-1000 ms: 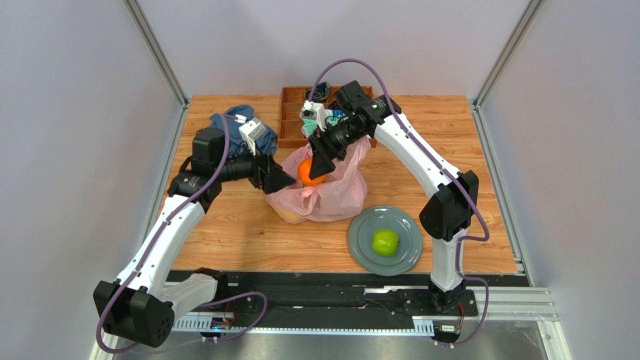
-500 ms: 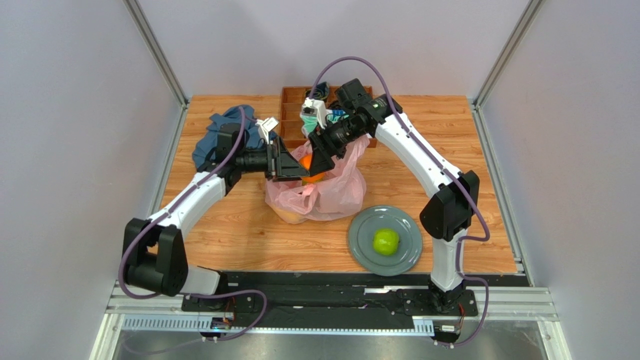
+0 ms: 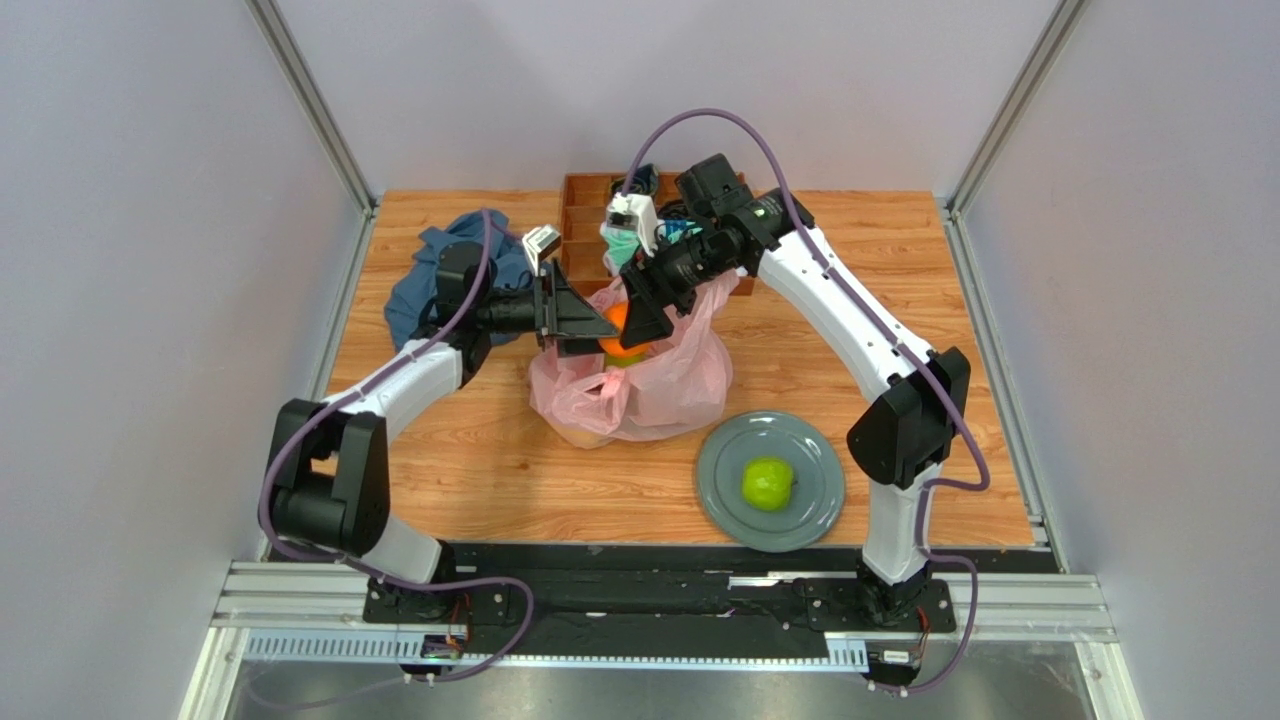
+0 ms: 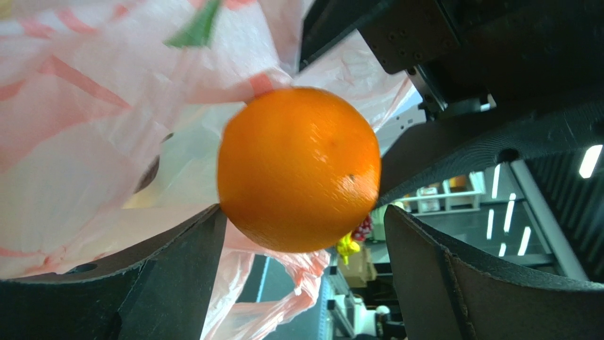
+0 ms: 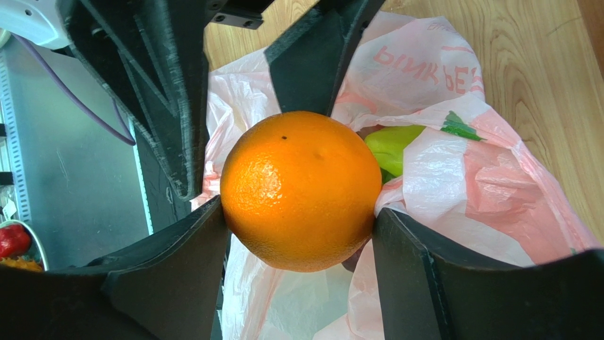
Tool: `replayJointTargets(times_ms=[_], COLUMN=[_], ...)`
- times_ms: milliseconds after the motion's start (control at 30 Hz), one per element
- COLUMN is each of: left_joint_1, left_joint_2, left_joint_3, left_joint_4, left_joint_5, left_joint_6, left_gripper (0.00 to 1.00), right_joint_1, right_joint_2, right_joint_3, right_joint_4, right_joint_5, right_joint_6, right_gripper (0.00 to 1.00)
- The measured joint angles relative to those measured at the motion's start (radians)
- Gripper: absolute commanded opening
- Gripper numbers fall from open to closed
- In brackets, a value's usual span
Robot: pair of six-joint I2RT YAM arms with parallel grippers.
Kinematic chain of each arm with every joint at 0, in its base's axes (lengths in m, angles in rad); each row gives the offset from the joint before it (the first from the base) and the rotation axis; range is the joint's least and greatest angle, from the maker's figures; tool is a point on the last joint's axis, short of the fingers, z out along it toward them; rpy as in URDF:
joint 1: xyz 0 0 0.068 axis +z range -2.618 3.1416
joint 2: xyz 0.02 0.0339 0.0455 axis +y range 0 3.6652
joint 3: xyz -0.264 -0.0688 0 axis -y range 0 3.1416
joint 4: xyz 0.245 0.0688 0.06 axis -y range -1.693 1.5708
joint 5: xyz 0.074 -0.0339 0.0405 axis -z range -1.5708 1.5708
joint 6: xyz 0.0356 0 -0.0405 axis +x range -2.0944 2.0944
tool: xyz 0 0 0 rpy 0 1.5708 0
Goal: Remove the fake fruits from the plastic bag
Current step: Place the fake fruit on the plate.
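At far left lies a blue cloth (image 3: 428, 285). The left gripper (image 4: 301, 216) is released, its jaws spread wide on either side of the orange (image 5: 301, 191), with a sliver of gap at one finger. The orange is round, with no long axis, and is raised over the bag's mouth. The right gripper (image 5: 298, 212) grasps it, both fingers pressed on its sides. The pink bag (image 3: 661, 390) slumps on the table, mouth up, with a green fruit (image 5: 393, 145) inside. Right of it, a green apple (image 3: 768, 482) sits on the plate (image 3: 721, 495).
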Motion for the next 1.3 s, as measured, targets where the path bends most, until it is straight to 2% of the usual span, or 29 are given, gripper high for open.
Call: replayJointTargets(times_ms=[100, 200, 267, 300, 333, 367, 400, 433, 467, 500, 533, 700, 800, 1033, 1300], left_joint_1=[0.002, 0.001, 0.000, 0.000, 0.000, 0.000, 0.000, 0.000, -0.001, 0.000, 0.002, 0.046, 0.100, 0.130, 0.123], left_joint_2=[0.054, 0.092, 0.107, 0.111, 0.114, 0.118, 0.124, 0.129, 0.132, 0.135, 0.139, 0.142, 0.142, 0.142, 0.141], left_joint_3=[0.000, 0.019, 0.049, 0.056, 0.061, 0.064, 0.069, 0.072, 0.073, 0.074, 0.077, 0.089, 0.089, 0.090, 0.102], left_joint_4=[0.094, 0.085, 0.058, 0.052, 0.048, 0.045, 0.047, 0.052, 0.060, 0.064, 0.065, 0.052, 0.042, 0.091, 0.125], left_joint_5=[0.014, 0.057, 0.066, 0.066, 0.069, 0.073, 0.078, 0.079, 0.077, 0.069, 0.059, 0.042, 0.045, 0.113, 0.178], left_joint_6=[-0.068, -0.082, -0.075, -0.076, -0.074, -0.074, -0.074, -0.077, -0.079, -0.081, -0.079, -0.060, -0.056, -0.126, -0.183], left_gripper=[0.87, 0.86, 0.79, 0.74, 0.62, 0.54, 0.44, 0.25, 0.18, 0.04, 0.00, 0.00, 0.00, 0.00, 0.00], right_joint_1=[0.005, 0.012, 0.012, 0.012, 0.013, 0.014, 0.014, 0.014, 0.014, 0.015, 0.019, 0.022, 0.022, 0.074, 0.170], right_joint_2=[0.000, 0.000, 0.000, 0.000, 0.000, 0.000, 0.000, 0.000, 0.000, 0.000, 0.000, -0.005, -0.062, -0.274, -0.255], right_joint_3=[0.000, -0.001, -0.001, -0.001, -0.001, -0.001, -0.001, -0.001, 0.000, 0.005, 0.016, 0.129, 0.127, -0.115, -0.240], right_joint_4=[-0.005, -0.011, -0.012, -0.012, -0.012, -0.011, -0.011, -0.011, -0.009, -0.013, -0.014, -0.019, 0.006, 0.134, 0.259], right_joint_5=[-0.006, 0.012, 0.016, 0.015, 0.018, 0.021, 0.027, 0.031, 0.037, 0.042, 0.052, 0.083, 0.088, 0.113, 0.192], right_joint_6=[-0.003, -0.005, -0.005, -0.005, -0.006, -0.006, -0.006, -0.005, -0.006, -0.005, -0.005, -0.016, -0.063, -0.246, -0.415], right_gripper=[0.58, 0.58, 0.58, 0.63, 0.68, 0.74, 0.84, 1.00, 1.00, 1.00, 1.00, 1.00, 0.99, 1.00, 1.00])
